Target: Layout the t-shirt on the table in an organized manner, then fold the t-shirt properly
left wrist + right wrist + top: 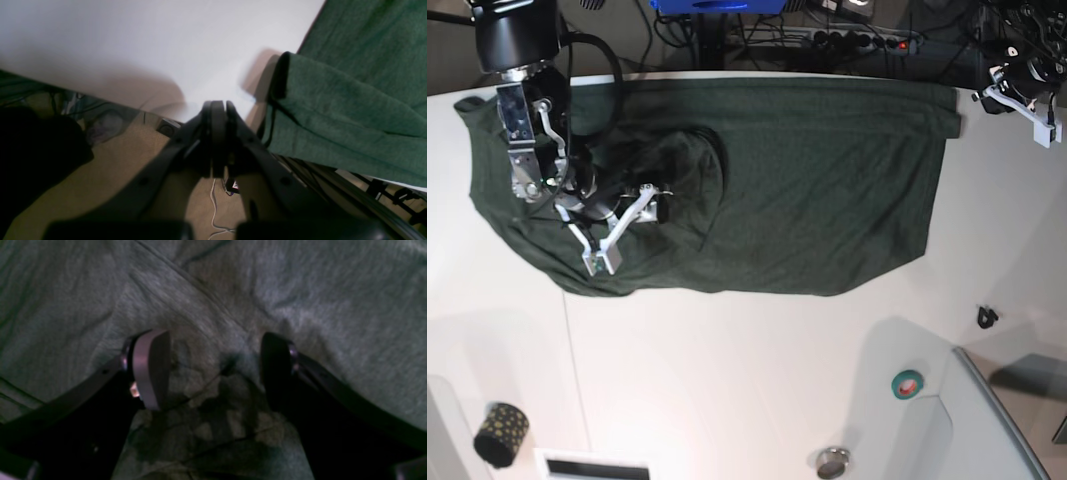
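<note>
While the right arm's body covers part of the t-shirt in the base view, the dark green cloth lies spread across the far half of the white table, its far hem lying along the table edge and its left end bunched and wrinkled. The right tool sits low over that bunched part, jaws wide apart, with nothing between them but cloth below; whether the tips touch the fabric is hard to tell, the wrist view being dim and blurred. The left tool is together, empty, off by the table's far right corner, just beside a fold of the shirt; in the base view it is cut off at the frame edge. On the near side of the table sit a small teal ring, a dark dotted roll, a round metal piece and a small black clip, all well apart from the shirt. A grey tray is cut off at the near right corner. Beyond the table there are cables and a power strip; below it, beige floor with a white cord.
</note>
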